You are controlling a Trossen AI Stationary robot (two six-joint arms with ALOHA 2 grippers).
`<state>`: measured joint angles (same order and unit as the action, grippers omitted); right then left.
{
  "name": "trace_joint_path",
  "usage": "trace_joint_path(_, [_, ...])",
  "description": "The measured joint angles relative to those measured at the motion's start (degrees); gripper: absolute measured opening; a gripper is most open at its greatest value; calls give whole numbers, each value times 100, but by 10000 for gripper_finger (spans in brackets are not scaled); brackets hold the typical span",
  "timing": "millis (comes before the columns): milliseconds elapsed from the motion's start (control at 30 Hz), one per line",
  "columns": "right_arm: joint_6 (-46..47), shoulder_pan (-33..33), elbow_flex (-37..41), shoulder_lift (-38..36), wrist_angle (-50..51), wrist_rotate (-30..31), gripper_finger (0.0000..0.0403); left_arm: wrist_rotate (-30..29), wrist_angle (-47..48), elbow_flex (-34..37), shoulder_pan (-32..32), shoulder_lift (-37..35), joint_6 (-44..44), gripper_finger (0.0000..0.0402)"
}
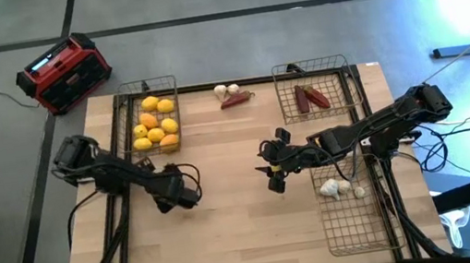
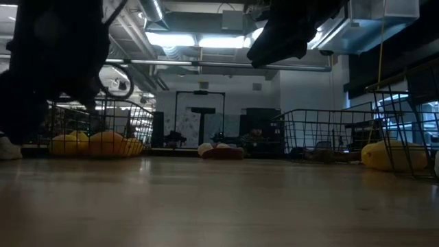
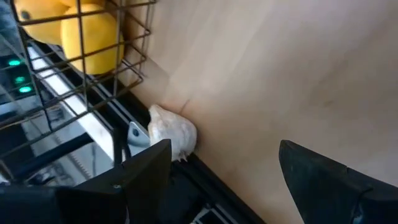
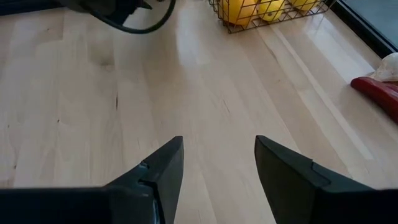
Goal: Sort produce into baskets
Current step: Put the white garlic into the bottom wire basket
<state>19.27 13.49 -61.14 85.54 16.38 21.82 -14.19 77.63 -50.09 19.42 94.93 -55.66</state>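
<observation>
Produce is mostly lying sorted: lemons [image 1: 156, 125] upper left in their basket [image 1: 126, 122], red pieces [image 1: 310, 98] upper right, garlic [image 1: 335, 189] lower right. Top centre, two garlic bulbs [image 1: 225, 90] and one red piece [image 1: 237, 99] are waiting on the desk [image 1: 229, 216]. Left gripper [image 1: 190, 194] and right gripper [image 1: 272, 167] are hovering with jaws open, empty.

Both tools gape empty, left tool [image 1: 190, 194] facing away from right tool [image 1: 272, 169].

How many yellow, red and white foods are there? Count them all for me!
Yellow and orange fruits: about 8, piled close together
Dark red pieces: 3
White garlic bulbs: about 6, counting one at the table edge that only the left wrist view shows
Total: about 17
</observation>
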Motion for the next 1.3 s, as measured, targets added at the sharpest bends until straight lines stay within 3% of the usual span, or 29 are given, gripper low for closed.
trace_joint_path(300, [43, 3, 0, 0, 11, -157, 193, -175, -151, 539, 3, 207, -319, 290])
trace_joint_path(667, [43, 3, -2, 214, -3, -151, 193, -118, -767, 996, -154, 196, -460, 254])
trace_joint_path(1033, [43, -2, -2, 260, -26, -237, 193, 25, -801, 955, -638, 201, 139, 234])
trace_joint_path(1300, [43, -2, -2, 258, -26, -251, 193, 262, -515, 646, -915, 215, 823, 244])
